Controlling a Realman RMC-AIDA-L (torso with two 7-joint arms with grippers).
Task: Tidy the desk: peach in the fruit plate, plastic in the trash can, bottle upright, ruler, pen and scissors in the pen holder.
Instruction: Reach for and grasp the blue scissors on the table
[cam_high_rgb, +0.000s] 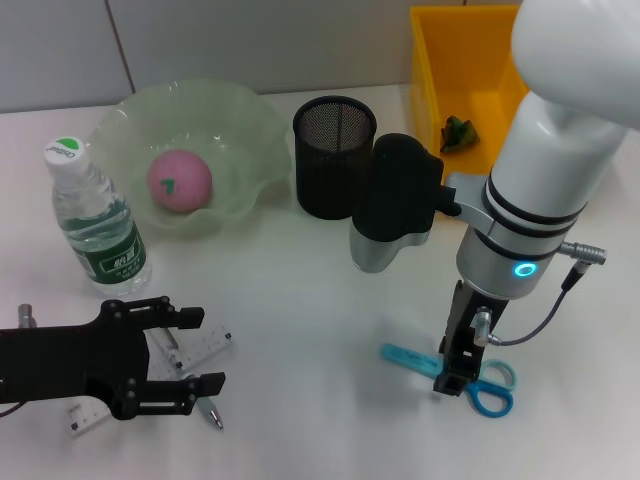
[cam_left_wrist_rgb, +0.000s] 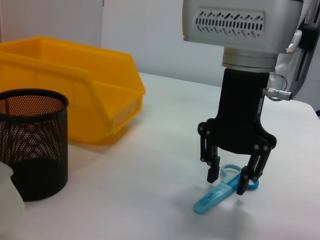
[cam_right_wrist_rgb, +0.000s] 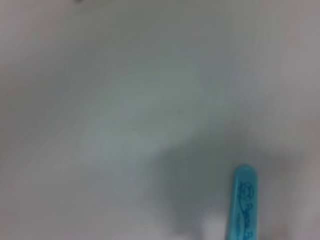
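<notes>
The right gripper (cam_left_wrist_rgb: 229, 184) points straight down with its black fingers apart, straddling the blue-handled scissors in a light blue sheath (cam_left_wrist_rgb: 216, 195), which lie flat on the white desk (cam_high_rgb: 300, 320) (near its right front). The left gripper (cam_high_rgb: 192, 362), fingers spread, hovers over a clear plastic ruler (cam_high_rgb: 205, 347).

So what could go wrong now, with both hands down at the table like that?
The right hand straddles the flat blue scissors, open; they lie low, so the fingers could scrape the table or slip off. The pen holder looks light, and dropping the scissors in off-centre might tip it. The left hand hangs over the ruler and pen, and might nudge one while taking the other.
</notes>
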